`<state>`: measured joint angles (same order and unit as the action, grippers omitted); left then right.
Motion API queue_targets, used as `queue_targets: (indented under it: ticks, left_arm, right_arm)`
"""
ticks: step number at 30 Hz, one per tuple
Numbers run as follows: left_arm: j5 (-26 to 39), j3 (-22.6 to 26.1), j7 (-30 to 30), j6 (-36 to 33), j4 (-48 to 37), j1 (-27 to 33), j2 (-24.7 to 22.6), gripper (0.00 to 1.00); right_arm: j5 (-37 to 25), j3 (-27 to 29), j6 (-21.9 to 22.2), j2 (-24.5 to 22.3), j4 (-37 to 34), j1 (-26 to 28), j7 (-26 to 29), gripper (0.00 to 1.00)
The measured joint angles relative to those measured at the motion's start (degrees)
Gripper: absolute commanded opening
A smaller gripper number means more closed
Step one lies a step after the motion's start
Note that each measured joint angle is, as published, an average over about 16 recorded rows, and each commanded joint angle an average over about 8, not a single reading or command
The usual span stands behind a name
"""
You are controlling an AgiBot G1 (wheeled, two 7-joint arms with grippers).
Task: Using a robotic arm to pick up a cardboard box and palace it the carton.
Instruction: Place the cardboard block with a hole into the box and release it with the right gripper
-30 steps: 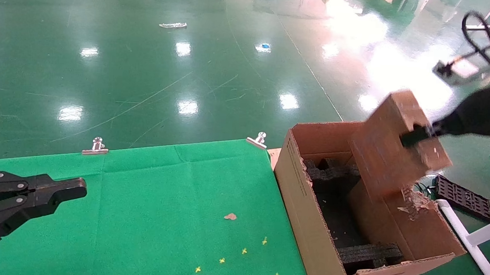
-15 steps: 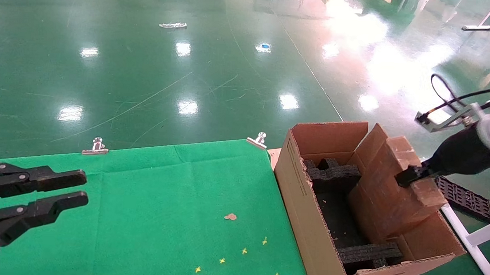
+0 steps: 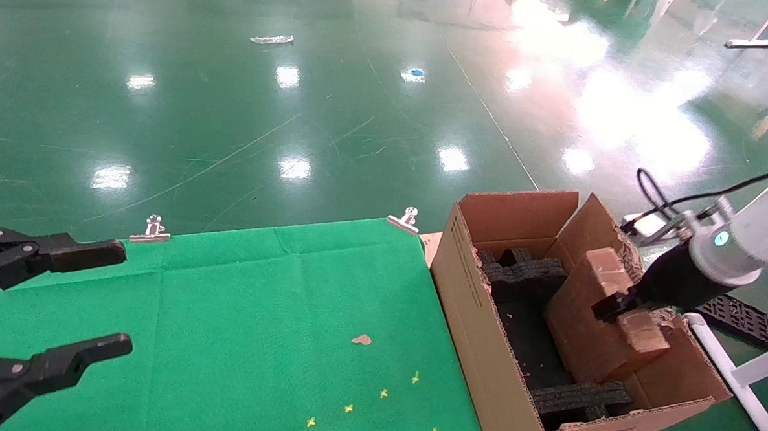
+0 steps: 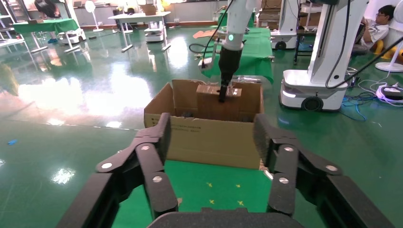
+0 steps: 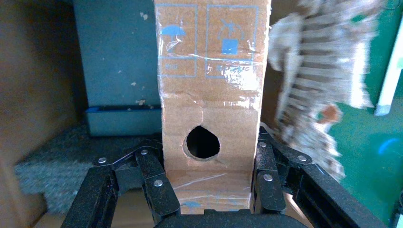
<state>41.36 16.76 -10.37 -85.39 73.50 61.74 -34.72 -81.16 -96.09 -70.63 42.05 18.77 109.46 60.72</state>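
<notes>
The small taped cardboard box (image 3: 603, 325) stands tilted inside the large corrugated carton (image 3: 473, 323), against its far right side, between black foam inserts (image 3: 524, 273). My right gripper (image 3: 613, 308), on the white robotic arm (image 3: 755, 241), is shut on the box's top end. In the right wrist view the fingers (image 5: 263, 166) clamp both sides of the box (image 5: 209, 85) by its round hole, with the torn flap (image 5: 318, 71) beside it. My left gripper (image 3: 124, 297) is open and empty over the green table at the left. The left wrist view shows it (image 4: 211, 126) facing the carton (image 4: 209, 140).
The green cloth table (image 3: 257, 300) has two metal clips (image 3: 152, 230) on its far edge, a small brown scrap (image 3: 360, 339) and several yellow marks. A black crate (image 3: 736, 318) and a white pipe (image 3: 733, 380) lie on the floor right of the carton.
My right gripper came down with the box from above the carton into it. My left gripper's jaws went from nearly shut to about half open.
</notes>
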Motion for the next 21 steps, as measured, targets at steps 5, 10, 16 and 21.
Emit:
queue_targets:
  ticks: [5,10,16,21]
  left_arm:
    - [0.0,0.0,0.0,0.0,0.0,0.0,0.0,1.0]
    - [0.0,0.0,0.0,0.0,0.0,0.0,0.0,1.0]
    - [0.0,0.1,0.0,0.0,0.0,0.0,0.0,1.0]
    - [0.0,0.1,0.0,0.0,0.0,0.0,0.0,1.0]
  right_arm:
    - [2.5,1.2,3.3,1.4,-3.7,-4.7,-2.3,0.0]
    - [4.7,2.5,6.3,2.5,-6.7,-8.7,-5.0,0.0]
    - [6.5,3.6,8.5,3.6,-9.6,-11.6,-8.1,0.42]
    - [7.1,3.9,8.9,4.4,-11.5,-12.3,-10.1,1.0]
